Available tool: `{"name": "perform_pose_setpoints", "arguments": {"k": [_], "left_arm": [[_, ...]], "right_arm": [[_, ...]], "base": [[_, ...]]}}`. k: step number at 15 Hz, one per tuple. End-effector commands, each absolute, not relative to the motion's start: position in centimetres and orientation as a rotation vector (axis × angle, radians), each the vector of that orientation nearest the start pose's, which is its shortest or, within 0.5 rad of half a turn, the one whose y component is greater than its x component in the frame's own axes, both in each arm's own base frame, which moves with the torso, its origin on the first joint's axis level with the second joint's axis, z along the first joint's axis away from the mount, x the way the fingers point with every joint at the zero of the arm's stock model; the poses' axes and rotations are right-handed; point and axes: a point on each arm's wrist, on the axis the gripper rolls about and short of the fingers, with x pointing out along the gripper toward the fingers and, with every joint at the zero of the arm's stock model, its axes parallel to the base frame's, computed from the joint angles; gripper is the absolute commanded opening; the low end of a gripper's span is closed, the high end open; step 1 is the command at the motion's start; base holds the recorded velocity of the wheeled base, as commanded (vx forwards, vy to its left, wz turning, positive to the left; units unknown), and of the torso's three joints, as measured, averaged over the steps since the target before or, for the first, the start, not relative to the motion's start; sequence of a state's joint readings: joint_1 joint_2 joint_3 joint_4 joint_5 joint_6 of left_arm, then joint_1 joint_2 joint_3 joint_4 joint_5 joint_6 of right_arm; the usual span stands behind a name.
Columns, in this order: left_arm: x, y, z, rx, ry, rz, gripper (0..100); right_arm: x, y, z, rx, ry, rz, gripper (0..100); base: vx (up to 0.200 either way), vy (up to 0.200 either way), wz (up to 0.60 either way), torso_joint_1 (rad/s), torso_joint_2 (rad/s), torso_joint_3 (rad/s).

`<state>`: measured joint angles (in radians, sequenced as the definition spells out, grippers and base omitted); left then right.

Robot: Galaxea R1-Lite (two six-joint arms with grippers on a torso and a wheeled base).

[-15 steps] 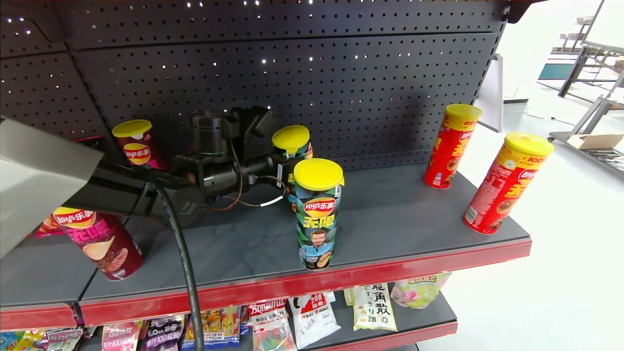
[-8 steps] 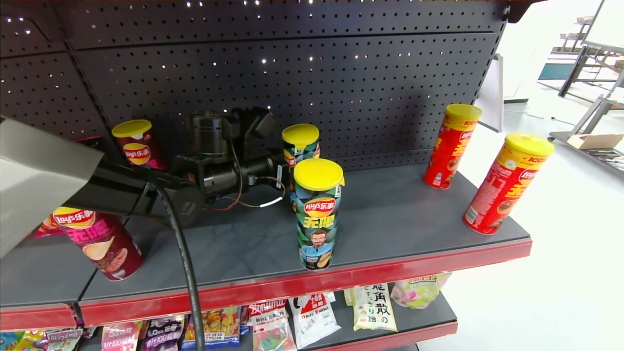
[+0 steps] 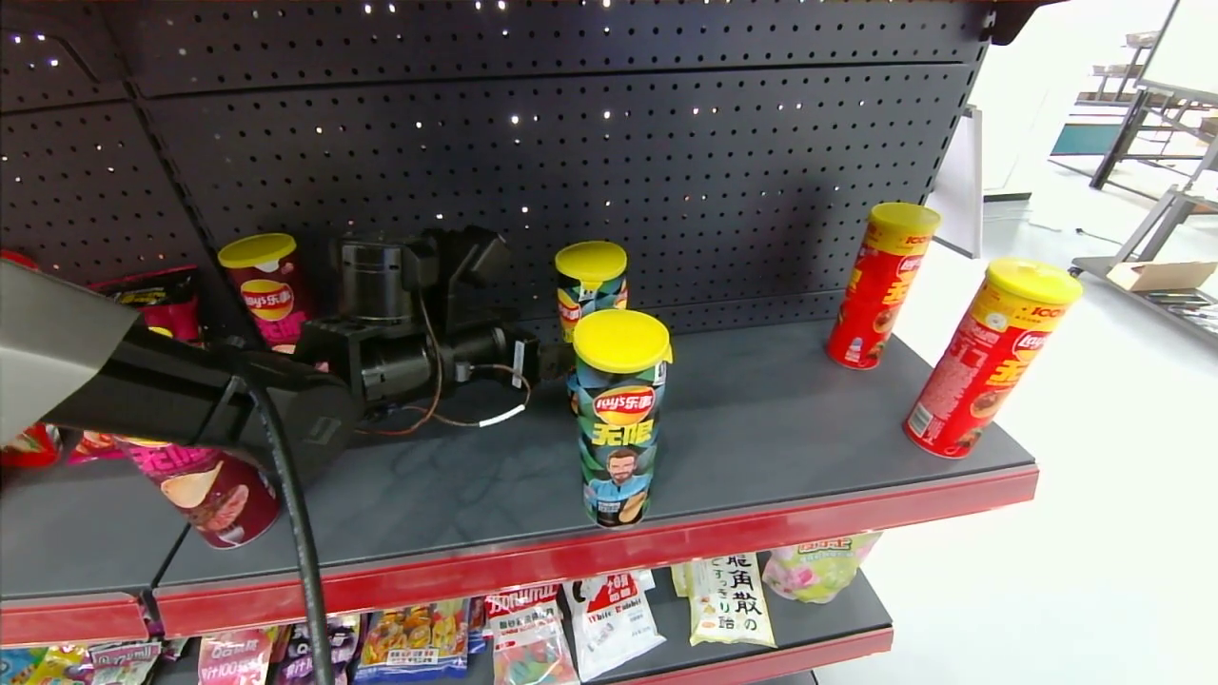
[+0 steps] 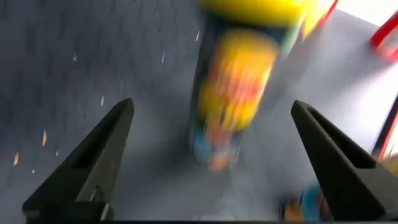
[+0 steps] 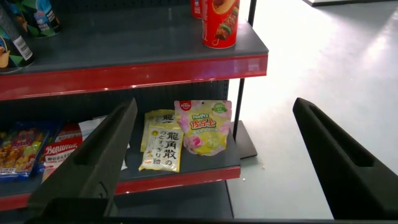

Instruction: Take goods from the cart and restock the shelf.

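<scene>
Seemingly sat at release step: had chip can (image 3: pixel 590 285) upright at back of shelf (image 3: pixel 761 419), behind front can (image 3: pixel 620 428), left gripper (image 4: pixel 212 104) spread wide, not touching. Next called for straight pull-back, then fetching more stock.

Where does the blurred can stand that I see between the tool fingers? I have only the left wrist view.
Observer: The green can stands upright at the back of the shelf, near the pegboard.
Operator: Is another can close?
Observer: Yes, a second green can stands in front of it, by the shelf's front edge.
Operator: And the right tool?
Observer: The right tool is open and empty, facing snack bags.
</scene>
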<state>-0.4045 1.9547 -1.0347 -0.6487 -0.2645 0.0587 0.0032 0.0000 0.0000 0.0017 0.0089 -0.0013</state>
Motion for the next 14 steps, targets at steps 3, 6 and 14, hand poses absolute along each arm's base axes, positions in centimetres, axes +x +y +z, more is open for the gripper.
{"name": "perform_pose_setpoints", "arguments": {"k": [3, 6, 14], "left_arm": [[26.1, -10.2, 16.3, 0.075, 0.329, -0.61, 100], [18.4, -6.8, 17.4, 0.069, 0.321, -0.573, 100], [0.9, -0.8, 18.0, -0.013, 0.148, -0.471, 100]], "right_arm": [[-2.3, 0.0, 7.5, -0.002, 0.003, 0.012, 100], [-2.3, 0.0, 7.5, -0.002, 0.003, 0.012, 100], [-2.3, 0.0, 7.5, -0.002, 0.003, 0.012, 100]], "base": [[0.0, 0.0, 0.0, 0.0, 0.0, 0.0], [0.0, 0.0, 0.0, 0.0, 0.0, 0.0], [0.0, 0.0, 0.0, 0.0, 0.0, 0.0]]}}
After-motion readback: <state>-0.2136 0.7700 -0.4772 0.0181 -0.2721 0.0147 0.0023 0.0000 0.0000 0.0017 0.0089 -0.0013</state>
